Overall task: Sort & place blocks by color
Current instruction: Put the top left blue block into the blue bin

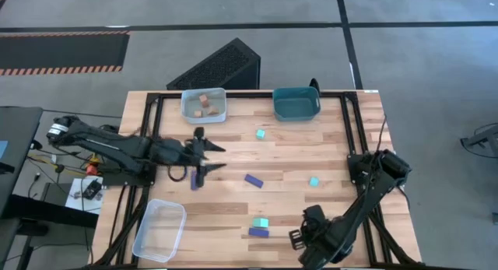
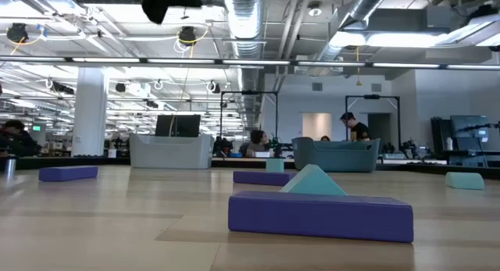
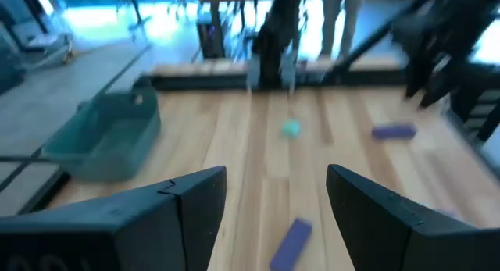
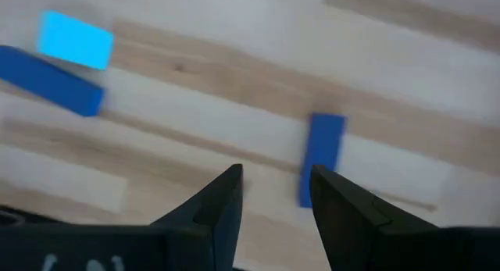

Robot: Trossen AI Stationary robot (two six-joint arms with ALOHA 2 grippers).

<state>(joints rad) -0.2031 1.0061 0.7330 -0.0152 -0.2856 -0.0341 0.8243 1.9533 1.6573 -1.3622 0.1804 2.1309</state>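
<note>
Lying loose across your table (image 1: 233,215) are four dark blue bars (image 1: 254,180) and three teal cubes (image 1: 261,134); tan cubes (image 1: 204,105) sit in the grey bin (image 1: 222,99). Your left gripper (image 1: 212,156) hovers part-open and empty beside one bar. Your right gripper (image 4: 277,189) hangs part-open, holding nothing.

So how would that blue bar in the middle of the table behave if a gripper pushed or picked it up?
The blue bar looks rigid and flat-sided, so it would probably slide or pivot, not roll. Lying flat on the table, it seems unlikely to tip. Small, so probably light.
</note>
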